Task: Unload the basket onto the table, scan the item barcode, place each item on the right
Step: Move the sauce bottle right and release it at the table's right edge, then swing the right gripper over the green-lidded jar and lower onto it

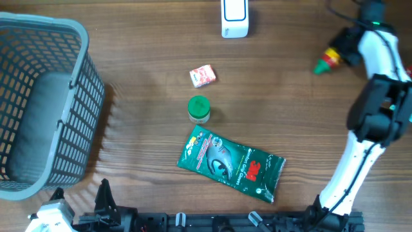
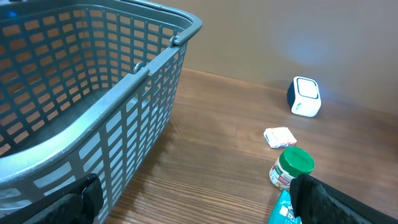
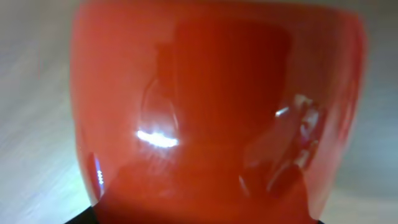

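Note:
My right gripper [image 1: 344, 53] at the far right of the table is shut on a red bottle [image 1: 329, 59] whose green cap points to the front left. In the right wrist view the glossy red bottle [image 3: 211, 106] fills the frame and hides the fingers. The scanner [image 2: 305, 96] stands upright at the table's back edge, well left of the bottle. My left gripper [image 2: 196, 200] hovers high at the front left, open, with nothing between its fingers.
A grey plastic basket [image 1: 77, 38] takes up the left side, close to my left gripper. In mid-table lie a small white and red packet [image 1: 202, 75], a green-lidded jar [image 1: 199, 109] and a green glove pack [image 1: 232, 163].

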### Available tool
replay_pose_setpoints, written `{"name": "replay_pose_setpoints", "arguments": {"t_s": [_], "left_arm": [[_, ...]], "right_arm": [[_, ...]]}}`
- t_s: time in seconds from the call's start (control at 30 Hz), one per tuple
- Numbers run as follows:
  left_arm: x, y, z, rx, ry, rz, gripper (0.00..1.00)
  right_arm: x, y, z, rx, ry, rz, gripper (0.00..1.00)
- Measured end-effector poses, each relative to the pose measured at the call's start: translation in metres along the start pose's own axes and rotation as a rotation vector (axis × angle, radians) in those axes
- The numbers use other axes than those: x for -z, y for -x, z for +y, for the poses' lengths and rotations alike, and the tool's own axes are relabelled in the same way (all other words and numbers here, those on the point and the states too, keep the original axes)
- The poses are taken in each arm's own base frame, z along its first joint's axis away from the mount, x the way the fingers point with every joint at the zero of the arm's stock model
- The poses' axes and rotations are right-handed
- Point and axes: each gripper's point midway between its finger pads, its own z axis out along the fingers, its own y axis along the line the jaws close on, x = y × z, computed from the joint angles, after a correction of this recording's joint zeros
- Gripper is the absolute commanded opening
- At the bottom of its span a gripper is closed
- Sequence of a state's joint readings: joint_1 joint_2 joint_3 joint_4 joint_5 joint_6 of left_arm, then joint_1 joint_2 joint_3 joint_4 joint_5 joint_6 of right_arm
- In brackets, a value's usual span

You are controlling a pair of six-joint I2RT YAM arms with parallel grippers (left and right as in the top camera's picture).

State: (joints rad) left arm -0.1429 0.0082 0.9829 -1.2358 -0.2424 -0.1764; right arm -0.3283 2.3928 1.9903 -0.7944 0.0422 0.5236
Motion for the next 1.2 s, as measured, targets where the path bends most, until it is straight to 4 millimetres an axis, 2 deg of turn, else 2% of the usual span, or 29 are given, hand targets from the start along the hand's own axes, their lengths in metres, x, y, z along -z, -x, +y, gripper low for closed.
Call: {"name": "replay_pose_setpoints", "arguments": {"t_s": [0.07, 0.1, 0.13, 0.17, 0.27, 0.33, 0.37, 0.43, 0.47, 0.5, 0.63, 0.73, 0.83, 0.93, 1.0, 1.07, 1.13, 1.2], "left_arm": [[0.0, 0.0, 0.0, 0.0, 0.0, 0.0, 1.0], [0.0, 0.0, 0.0, 0.0, 0.0, 0.0, 1.0], [0.0, 0.0, 0.0, 0.0, 0.0, 0.0, 1.0], [0.0, 0.0, 0.0, 0.0, 0.0, 0.0, 1.0], [0.0, 0.0, 0.0, 0.0, 0.0, 0.0, 1.0], [0.0, 0.0, 0.0, 0.0, 0.0, 0.0, 1.0], [0.0, 0.0, 0.0, 0.0, 0.0, 0.0, 1.0], [0.0, 0.0, 0.0, 0.0, 0.0, 0.0, 1.0], [0.0, 0.0, 0.0, 0.0, 0.0, 0.0, 1.0], [0.0, 0.0, 0.0, 0.0, 0.0, 0.0, 1.0], [0.0, 0.0, 0.0, 0.0, 0.0, 0.0, 1.0], [0.0, 0.0, 0.0, 0.0, 0.0, 0.0, 1.0], [0.0, 0.0, 0.0, 0.0, 0.0, 0.0, 1.0], [0.0, 0.0, 0.0, 0.0, 0.0, 0.0, 1.0], [0.0, 0.0, 0.0, 0.0, 0.0, 0.0, 1.0], [0.0, 0.0, 0.0, 0.0, 0.0, 0.0, 1.0], [0.0, 0.0, 0.0, 0.0, 0.0, 0.0, 1.0], [0.0, 0.0, 0.0, 0.0, 0.0, 0.0, 1.0]], "right_arm": [[0.001, 0.017, -0.05, -0.054, -0.085, -0.009, 0.27], [0.001, 0.019, -0.055, -0.06, -0.093, -0.011, 0.28], [0.004, 0.034, -0.096, -0.112, -0.151, -0.027, 0.3], [0.005, 0.041, -0.116, -0.142, -0.172, -0.034, 0.3], [0.01, 0.056, -0.17, -0.214, -0.222, -0.05, 0.32], [0.012, 0.06, -0.193, -0.249, -0.241, -0.054, 0.37], [0.013, 0.061, -0.203, -0.267, -0.25, -0.052, 0.43], [0.015, 0.06, -0.214, -0.283, -0.26, -0.044, 0.72], [0.015, 0.058, -0.216, -0.285, -0.266, -0.038, 0.82], [0.015, 0.057, -0.216, -0.282, -0.267, -0.032, 1.0], [0.015, 0.053, -0.205, -0.259, -0.249, -0.016, 1.0], [0.027, 0.055, -0.194, -0.258, -0.203, -0.014, 1.0], [0.065, 0.065, -0.182, -0.289, -0.156, -0.058, 1.0], [0.121, 0.073, -0.163, -0.36, -0.107, -0.13, 1.0], [0.161, 0.071, -0.138, -0.404, -0.058, -0.173, 1.0], [0.194, 0.053, -0.099, -0.442, 0.014, -0.161, 1.0], [0.21, 0.026, -0.051, -0.437, 0.107, -0.088, 1.0], [0.213, -0.009, -0.005, -0.396, 0.189, 0.03, 1.0]]}}
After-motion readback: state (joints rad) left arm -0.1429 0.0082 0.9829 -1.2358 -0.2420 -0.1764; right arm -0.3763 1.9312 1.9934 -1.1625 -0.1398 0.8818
